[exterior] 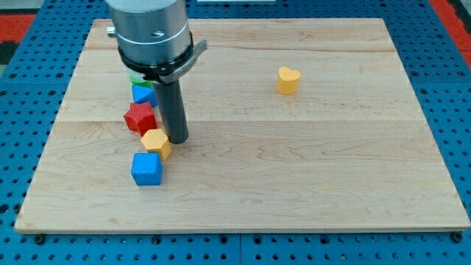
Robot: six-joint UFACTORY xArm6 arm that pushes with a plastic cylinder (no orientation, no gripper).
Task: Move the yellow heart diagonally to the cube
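Nearest, blue cube (146,168) at the view's lower left, well apart from the heart. Just above it, orange block (156,143), touching or nearly touching my tip (178,139), planted at its right. No jaws here: bare rod, holding nothing. Red star (140,117) beside the rod's left, second blue block (143,93) and a sliver of green block (138,76) behind, half hidden under the arm. Farthest, yellow heart (288,80) alone at the board's (294,184) upper right. Risk: leaving carelessly drags orange into the cube; an off-centre push probably spins the heart off line. Path between looks open.
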